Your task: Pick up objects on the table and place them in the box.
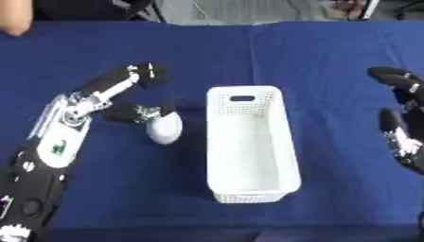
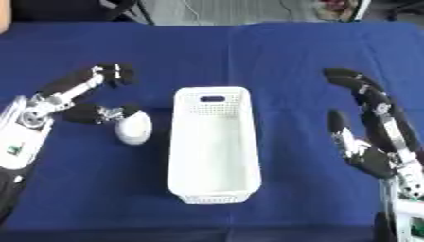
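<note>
a: what sits nearest the robot?

b: the short perforated end of the white box (image 1: 248, 163), close to the near edge of the blue table (image 1: 124, 189). the box is a long white basket lying lengthwise away from the robot, near the middle of the table, and i see nothing inside it.

a: and the arms?

b: the left arm comes up from the lower left corner. the left hand (image 1: 116, 97) is just left of the box. its thumb touches a white egg-shaped object (image 1: 165, 128) that rests on the cloth, and the longer fingers arch above and beyond it without closing on it. so the hand is spread, not clasped round anything.

a: how close is the white object to the box?

b: near its left wall but apart from it, with a strip of blue between them. it lies about level with the far half of the box.

a: the right side?

b: the right hand (image 2: 373, 137) shows at the right edge, well apart from the box, fingers pointing up and relaxed, holding nothing. the right eye view shows it best.

a: further back?

b: the far end of the box has a slot handle cut in its wall. beyond that the blue cloth runs on bare to the far edge of the table.
</note>
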`<state>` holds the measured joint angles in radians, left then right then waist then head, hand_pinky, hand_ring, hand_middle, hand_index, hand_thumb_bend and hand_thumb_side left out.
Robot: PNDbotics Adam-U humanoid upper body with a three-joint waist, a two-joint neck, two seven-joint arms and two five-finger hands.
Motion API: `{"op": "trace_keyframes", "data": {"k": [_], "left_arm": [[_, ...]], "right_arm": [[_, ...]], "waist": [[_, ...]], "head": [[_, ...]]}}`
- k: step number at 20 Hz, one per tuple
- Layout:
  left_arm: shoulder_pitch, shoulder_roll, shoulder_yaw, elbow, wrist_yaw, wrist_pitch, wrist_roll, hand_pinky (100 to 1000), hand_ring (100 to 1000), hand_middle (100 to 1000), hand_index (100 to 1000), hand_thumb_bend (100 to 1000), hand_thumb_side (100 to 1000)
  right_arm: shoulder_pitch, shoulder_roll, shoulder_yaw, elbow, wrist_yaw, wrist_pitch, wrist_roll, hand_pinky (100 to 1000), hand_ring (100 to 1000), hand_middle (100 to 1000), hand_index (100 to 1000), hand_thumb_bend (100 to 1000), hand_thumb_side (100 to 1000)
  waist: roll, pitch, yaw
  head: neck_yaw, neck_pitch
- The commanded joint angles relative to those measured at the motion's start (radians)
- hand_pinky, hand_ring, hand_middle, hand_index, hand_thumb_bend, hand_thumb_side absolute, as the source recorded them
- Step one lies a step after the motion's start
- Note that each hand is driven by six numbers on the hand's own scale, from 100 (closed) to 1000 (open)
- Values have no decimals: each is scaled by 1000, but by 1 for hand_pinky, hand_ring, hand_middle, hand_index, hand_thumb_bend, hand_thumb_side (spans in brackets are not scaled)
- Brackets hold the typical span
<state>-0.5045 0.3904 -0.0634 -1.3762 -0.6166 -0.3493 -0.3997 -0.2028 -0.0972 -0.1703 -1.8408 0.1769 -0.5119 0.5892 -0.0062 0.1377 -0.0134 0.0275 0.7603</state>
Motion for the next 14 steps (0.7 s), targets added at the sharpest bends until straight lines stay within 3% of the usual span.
{"op": "trace_keyframes", "data": {"k": [1,14], "left_arm": [[-23,-1,-10,2,-13,5,8,700,734,890,821,668,780],[-9,-5,-45,18,-86,-27,-4,729,747,882,842,689,794]], "right_arm": [[-2,-11,2,-11,-7,-14,11,1000,900,844,861,156,554],[1,-9,1,-12,-9,-13,13,1000,900,843,862,151,556]], "waist": [[0,-18,1],[2,-17,-2]], "head": [[11,-1],[13,0]]}}
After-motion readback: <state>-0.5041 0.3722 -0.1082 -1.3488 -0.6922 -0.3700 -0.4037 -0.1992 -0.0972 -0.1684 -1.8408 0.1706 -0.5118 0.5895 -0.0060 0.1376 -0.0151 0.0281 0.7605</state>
